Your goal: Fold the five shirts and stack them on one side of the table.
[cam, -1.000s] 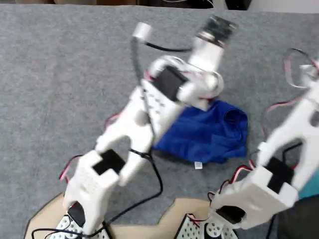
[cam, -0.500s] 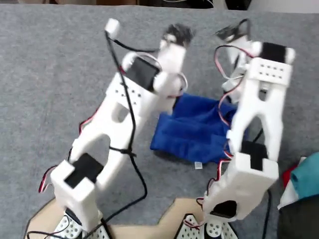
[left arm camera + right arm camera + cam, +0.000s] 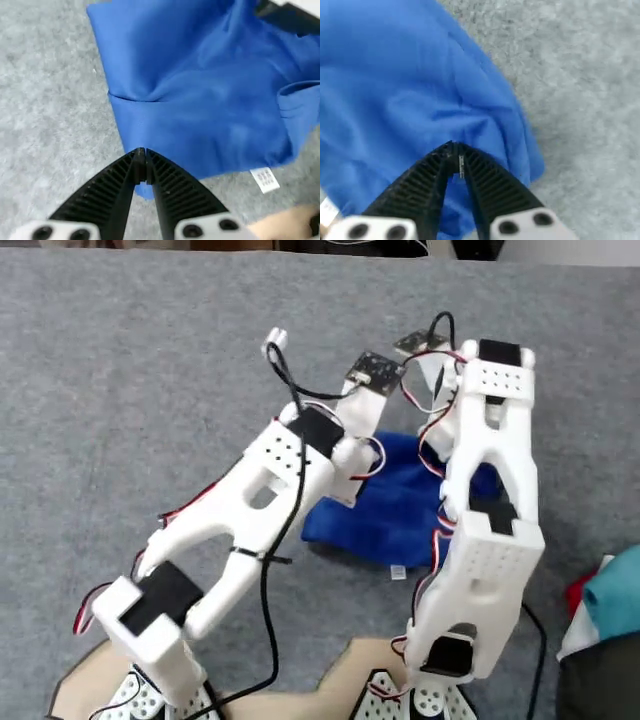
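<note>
The jaws of the left gripper (image 3: 140, 159) are seen pressed together to their tips, poised at the near edge of the blue shirt (image 3: 200, 100); whether any cloth is caught between them cannot be told. The jaws of the right gripper (image 3: 454, 152) are likewise closed tip to tip above the same shirt, over a rounded fold close to its edge, with nothing plainly gripped. The shirt is shown lying crumpled and loosely doubled over, and a small white label (image 3: 264, 179) is seen sticking out from under its near edge. In the high view, the blue shirt (image 3: 395, 515) is partly covered by both white arms, which are bent over it from either side, their wrists brought close together above its far half. The shirt is spread on a grey felt-covered table (image 3: 120, 370). Well apart from the shirt, at the table's edge beyond the right arm, a teal garment (image 3: 615, 590) is piled against a red garment (image 3: 577, 592).
</note>
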Controlling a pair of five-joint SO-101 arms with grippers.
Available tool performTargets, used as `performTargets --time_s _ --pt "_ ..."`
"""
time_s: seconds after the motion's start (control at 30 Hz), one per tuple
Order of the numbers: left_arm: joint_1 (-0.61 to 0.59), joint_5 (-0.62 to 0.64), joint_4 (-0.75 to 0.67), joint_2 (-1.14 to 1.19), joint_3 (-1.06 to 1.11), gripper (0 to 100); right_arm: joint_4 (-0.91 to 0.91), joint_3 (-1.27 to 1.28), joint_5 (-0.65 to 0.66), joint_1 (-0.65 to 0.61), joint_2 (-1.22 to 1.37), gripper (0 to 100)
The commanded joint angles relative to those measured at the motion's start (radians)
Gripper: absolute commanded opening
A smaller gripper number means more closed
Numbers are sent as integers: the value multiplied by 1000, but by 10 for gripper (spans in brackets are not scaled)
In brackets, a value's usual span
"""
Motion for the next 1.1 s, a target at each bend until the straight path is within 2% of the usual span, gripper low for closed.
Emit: performTargets --time_s 0.0,0.37,0.57,0.63,0.73,0.87,0.97,1.07 --pt "23 -5 -25 30 0 20 -31 -107 9 56 50 5" --pt "38 -8 -26 76 -3 20 -20 -521 43 128 239 5" --pt "2 -11 -28 81 -109 20 193 -762 41 108 243 5" --pt "-20 -9 -72 107 -163 20 199 -773 25 116 237 5" --pt "-46 -6 -149 174 -238 20 201 -654 20 128 174 5" --pt "-58 -6 -221 329 -339 20 196 -321 34 119 2 5" --pt "-64 -6 -221 469 -443 20 176 -71 71 84 -151 5" --pt "-72 -8 -176 593 -562 20 64 154 80 67 -283 5"
